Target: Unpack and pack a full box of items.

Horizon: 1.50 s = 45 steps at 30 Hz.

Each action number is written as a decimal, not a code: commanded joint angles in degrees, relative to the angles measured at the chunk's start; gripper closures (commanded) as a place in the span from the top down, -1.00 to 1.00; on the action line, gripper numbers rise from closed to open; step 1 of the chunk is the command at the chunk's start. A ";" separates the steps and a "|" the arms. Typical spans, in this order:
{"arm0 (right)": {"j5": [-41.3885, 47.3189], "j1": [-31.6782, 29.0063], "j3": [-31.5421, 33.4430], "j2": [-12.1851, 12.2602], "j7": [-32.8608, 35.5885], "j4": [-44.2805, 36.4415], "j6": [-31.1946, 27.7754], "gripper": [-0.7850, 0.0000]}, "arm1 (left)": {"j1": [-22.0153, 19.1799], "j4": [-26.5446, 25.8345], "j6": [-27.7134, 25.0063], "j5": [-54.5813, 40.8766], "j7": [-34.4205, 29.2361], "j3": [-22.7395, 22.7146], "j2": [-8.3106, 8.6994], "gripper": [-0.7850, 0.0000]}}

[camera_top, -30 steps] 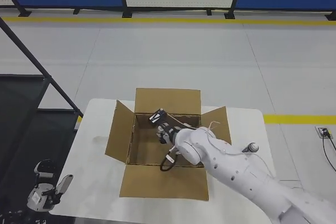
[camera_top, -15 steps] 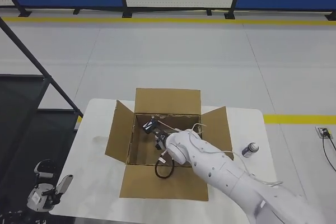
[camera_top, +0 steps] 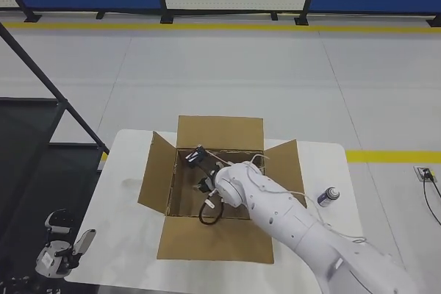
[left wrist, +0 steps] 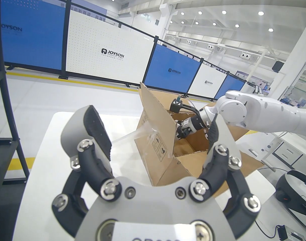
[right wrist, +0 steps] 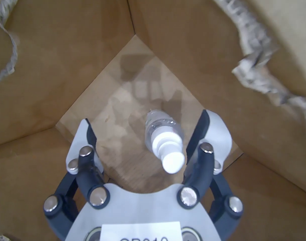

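Two spread fingers (right wrist: 208, 131) flank bottle (right wrist: 165, 134) inside box (right wrist: 67, 51).

White table (camera_top: 125, 220), two items on top.
Open cardboard box (camera_top: 213, 241), four flaps spread outward, stands at the middle; small dark can (camera_top: 326, 196) with pale top, upright, stands well apart from the box near the table's right edge.

Your smooth white right arm (camera_top: 279, 213) wears a black cable loop (camera_top: 203, 216); silver-plated left end effector (left wrist: 154, 121) and right end effector (right wrist: 145, 120) carry black linkages, bright screws, white-backed fingers (right wrist: 216, 131).
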 commanded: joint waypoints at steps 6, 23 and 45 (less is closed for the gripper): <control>-0.90 -1.15 9.38 5.62 3.87 -11.00 -2.48 1.00 | 0.00 0.00 0.00 0.00 0.00 0.00 0.00 1.00; -17.49 -47.18 64.41 23.18 13.25 -72.52 -5.86 1.00 | 0.00 0.00 0.00 0.00 0.00 0.00 0.00 1.00; -20.01 -45.06 69.72 25.15 15.78 -39.82 -10.68 0.33 | 0.00 0.00 0.00 0.00 0.00 0.00 0.00 1.00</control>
